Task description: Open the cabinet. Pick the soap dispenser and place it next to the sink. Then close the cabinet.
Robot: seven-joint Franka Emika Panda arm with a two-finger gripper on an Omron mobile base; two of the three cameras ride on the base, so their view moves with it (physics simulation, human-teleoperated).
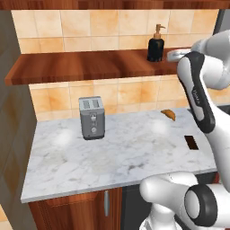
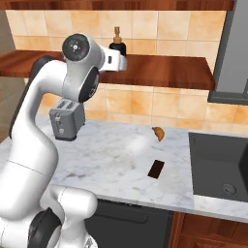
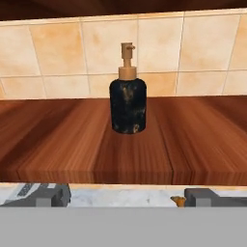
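Observation:
The soap dispenser [image 3: 128,103], a squat black bottle with an orange-brown pump, stands upright on the cabinet's reddish-brown shelf board [image 3: 125,149], close to the tiled back wall. My gripper [image 3: 126,197] is open, its two fingertips [image 3: 48,195] spread wide. It sits level with the shelf's front edge, facing the bottle and well apart from it. From the base, the soap dispenser [image 1: 156,47] stands just left of my white hand, and the soap dispenser [image 2: 117,45] peeks out behind it. The shelf [image 1: 81,67] shows no door in front. The dark grey sink [image 2: 220,167] lies at the counter's right end.
A silver toaster [image 1: 92,117] stands on the marble counter [image 1: 117,152] under the shelf. A brown croissant [image 1: 168,114] and a flat dark brown rectangle [image 1: 191,142] lie further right. A low wooden door with a silver handle [image 1: 106,203] is below the counter.

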